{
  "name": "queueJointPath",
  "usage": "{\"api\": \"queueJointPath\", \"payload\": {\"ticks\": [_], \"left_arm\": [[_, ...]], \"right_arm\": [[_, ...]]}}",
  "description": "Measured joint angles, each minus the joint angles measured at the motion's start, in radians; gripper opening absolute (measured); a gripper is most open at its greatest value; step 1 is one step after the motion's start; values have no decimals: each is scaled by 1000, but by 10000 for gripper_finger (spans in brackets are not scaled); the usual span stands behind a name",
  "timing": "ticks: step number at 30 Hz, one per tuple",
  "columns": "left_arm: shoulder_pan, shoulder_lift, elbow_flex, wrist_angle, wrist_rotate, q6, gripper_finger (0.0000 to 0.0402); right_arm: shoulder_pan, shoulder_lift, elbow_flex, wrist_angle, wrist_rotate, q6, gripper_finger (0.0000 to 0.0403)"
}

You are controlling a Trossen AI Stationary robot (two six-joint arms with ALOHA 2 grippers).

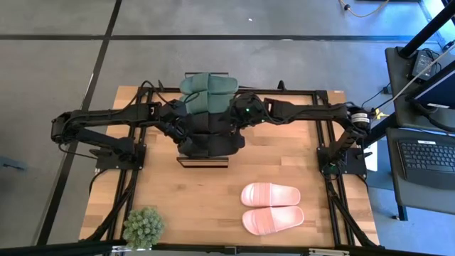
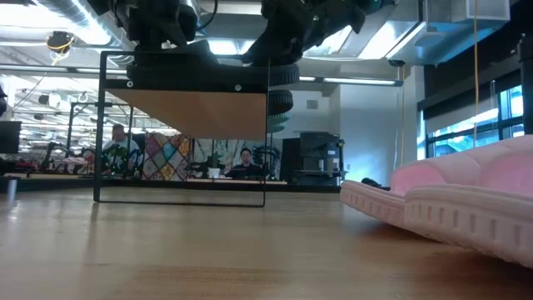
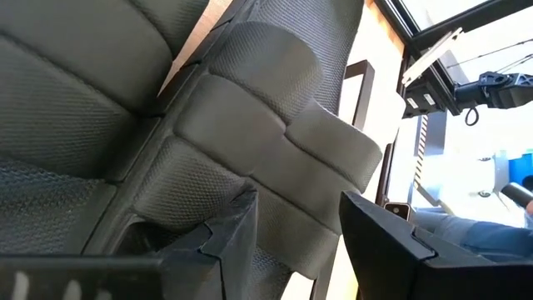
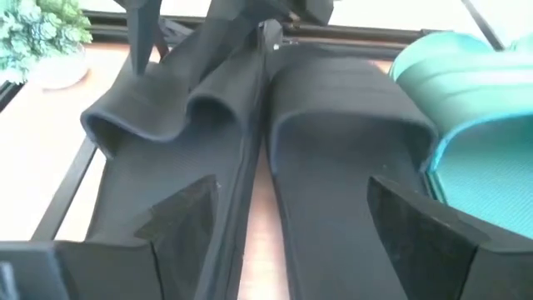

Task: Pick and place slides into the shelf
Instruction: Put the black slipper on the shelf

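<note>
From above, both arms meet over the shelf, with the green slides just beyond the grippers and the pink slides well apart. Level with the table, the pink slides lie right of the shelf. The left gripper is spread over a black slide. The right gripper stands wide above the black slides.
</note>
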Motion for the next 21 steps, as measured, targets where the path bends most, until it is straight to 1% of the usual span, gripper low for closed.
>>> {"api": "queueJointPath", "payload": {"ticks": [5,12,21], "left_arm": [[0,0,0,0,0,0,165],[0,0,0,7,2,-6,165],[0,-2,0,19,27,-30,165]], "right_arm": [[12,18,1,45,-2,4,306],[19,67,1,98,-5,51,306],[24,120,4,82,-10,103,306]]}}
